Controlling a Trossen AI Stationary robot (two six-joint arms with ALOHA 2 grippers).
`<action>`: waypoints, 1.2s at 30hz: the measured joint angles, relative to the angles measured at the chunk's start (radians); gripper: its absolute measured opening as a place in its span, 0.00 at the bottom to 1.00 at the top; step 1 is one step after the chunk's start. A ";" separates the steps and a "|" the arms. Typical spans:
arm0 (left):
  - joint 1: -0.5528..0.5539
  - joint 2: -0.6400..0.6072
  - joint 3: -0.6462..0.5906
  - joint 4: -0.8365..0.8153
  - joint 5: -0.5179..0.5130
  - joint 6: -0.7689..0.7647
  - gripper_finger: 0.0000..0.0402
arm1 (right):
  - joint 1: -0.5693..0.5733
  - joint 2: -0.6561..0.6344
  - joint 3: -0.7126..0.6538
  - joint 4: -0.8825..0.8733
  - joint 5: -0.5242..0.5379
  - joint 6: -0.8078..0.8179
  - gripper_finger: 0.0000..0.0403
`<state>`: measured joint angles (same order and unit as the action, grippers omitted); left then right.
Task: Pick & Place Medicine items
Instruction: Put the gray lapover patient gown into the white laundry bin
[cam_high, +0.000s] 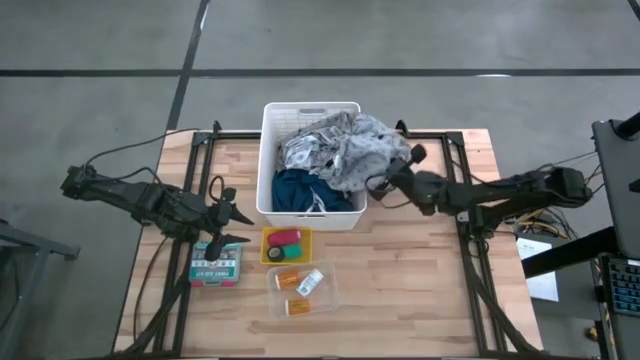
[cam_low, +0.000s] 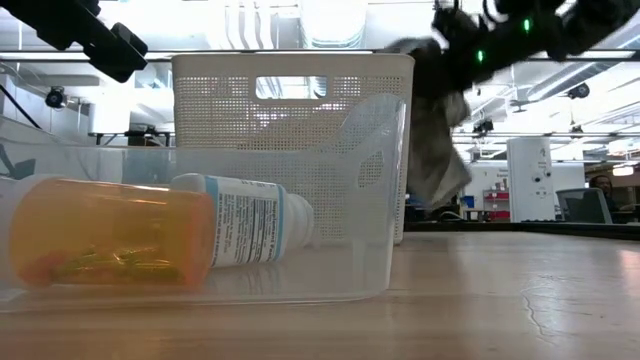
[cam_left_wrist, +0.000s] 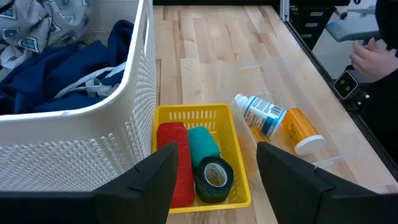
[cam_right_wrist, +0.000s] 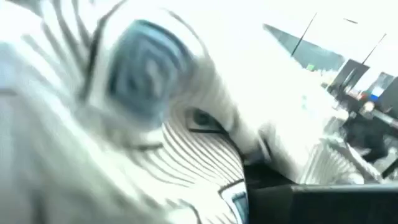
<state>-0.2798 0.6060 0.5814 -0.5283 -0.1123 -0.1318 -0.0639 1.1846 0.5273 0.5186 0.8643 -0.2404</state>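
Observation:
The pink-red cylinder (cam_left_wrist: 174, 165) and the dark green roll (cam_left_wrist: 211, 171) lie side by side in a yellow tray (cam_left_wrist: 193, 112). A white labelled bottle (cam_left_wrist: 261, 115) and an orange pill bottle (cam_left_wrist: 301, 130) lie on their sides in a clear tray (cam_low: 380, 200). A second orange bottle (cam_high: 296, 306) lies there too. My left gripper (cam_high: 240, 227) is open and hovers left of the yellow tray. My right gripper (cam_high: 393, 182) is at the white basket's (cam_high: 268, 150) right wall, at the grey patterned cloth (cam_high: 345, 150). My right gripper has the grey patterned cloth by its right-hand part (cam_high: 385, 160), reaching in from the table's right. A bunch of that cloth (cam_low: 440, 150) hangs slack below the gripper, outside the basket's right wall. The cloth covers most of the right wrist view.
The teal-blue cloth (cam_high: 295, 190) lies in the basket's near part, under the grey one. A green and white box (cam_high: 215, 265) lies flat left of the trays. A person's hand (cam_left_wrist: 373, 59) shows beyond the table's edge. Bare wood lies right of the trays.

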 joint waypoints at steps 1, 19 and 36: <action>0.000 0.000 0.000 0.000 0.000 0.000 0.56 | -0.001 -0.023 0.016 0.000 0.002 -0.032 0.02; 0.000 0.000 0.000 0.000 0.000 0.000 0.56 | -0.093 0.082 0.595 -0.404 -0.306 -0.176 0.02; 0.000 0.000 0.000 0.000 0.000 0.000 0.56 | -0.222 0.488 1.154 -0.680 -0.782 -0.134 0.02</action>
<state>-0.2798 0.6061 0.5816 -0.5287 -0.1123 -0.1318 -0.2855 1.6725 1.6814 -0.1614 0.0821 -0.3748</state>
